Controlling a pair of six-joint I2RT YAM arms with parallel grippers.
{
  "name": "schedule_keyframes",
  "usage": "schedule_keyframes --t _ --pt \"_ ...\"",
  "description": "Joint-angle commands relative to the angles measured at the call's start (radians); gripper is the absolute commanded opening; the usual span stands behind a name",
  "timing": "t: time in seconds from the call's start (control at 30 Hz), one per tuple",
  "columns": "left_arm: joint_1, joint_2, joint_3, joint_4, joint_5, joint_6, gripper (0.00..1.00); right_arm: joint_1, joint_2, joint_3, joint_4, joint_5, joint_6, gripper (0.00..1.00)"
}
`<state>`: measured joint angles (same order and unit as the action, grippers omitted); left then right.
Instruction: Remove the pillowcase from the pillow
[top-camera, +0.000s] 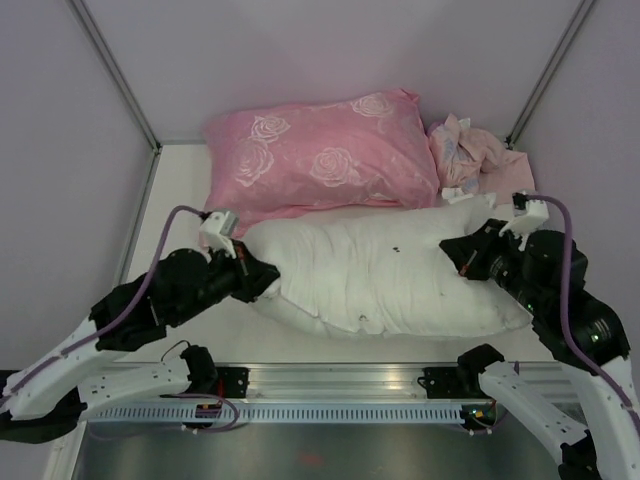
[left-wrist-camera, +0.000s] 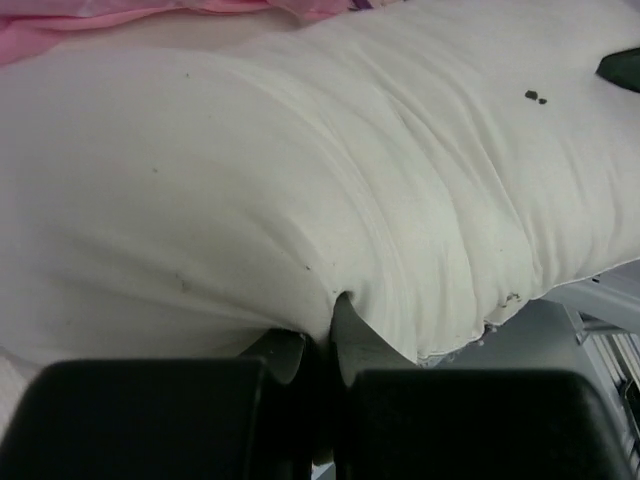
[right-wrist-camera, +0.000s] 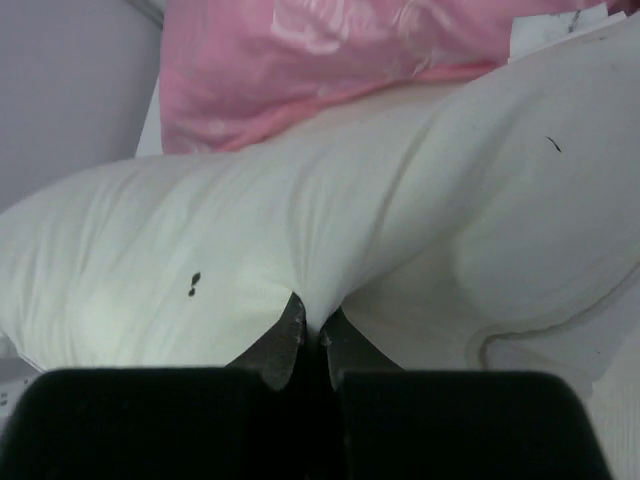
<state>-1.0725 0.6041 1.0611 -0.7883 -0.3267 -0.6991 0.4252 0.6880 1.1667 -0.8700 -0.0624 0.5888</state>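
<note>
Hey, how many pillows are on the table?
1. The white pillow is held up in front; the pink rose pillow sits right behind it. The crumpled pillowcase at back right might hide something small.

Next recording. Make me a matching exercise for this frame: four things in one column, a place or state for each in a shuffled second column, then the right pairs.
Things
1. pillow
2. rose pillow
3. pillowcase
4. left gripper

Places or states
A. crumpled in a heap at the far right
B. pinched shut on a fold at the pillow's left end
C. bare white, held up nearest the arm bases
D. pink, lying behind the white one

Pairs: 1-C, 2-D, 3-A, 4-B
</note>
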Motion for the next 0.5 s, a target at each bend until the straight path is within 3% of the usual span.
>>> schedule_keyframes --t 0.0,0.3,0.47 --pt "-0.004 0.244 0.112 0.359 0.219 0.114 0.02 0.015 -0.045 0.083 -0.027 0.096 0.009 0.0" --pt "-0.003 0.947 0.653 0.356 0.354 0.233 0.02 0.015 -0.163 0.068 -0.139 0.43 0.014 0.0" --pt "0.023 1.275 1.116 0.258 0.472 0.263 0.02 0.015 -0.231 0.113 -0.202 0.545 0.032 0.0"
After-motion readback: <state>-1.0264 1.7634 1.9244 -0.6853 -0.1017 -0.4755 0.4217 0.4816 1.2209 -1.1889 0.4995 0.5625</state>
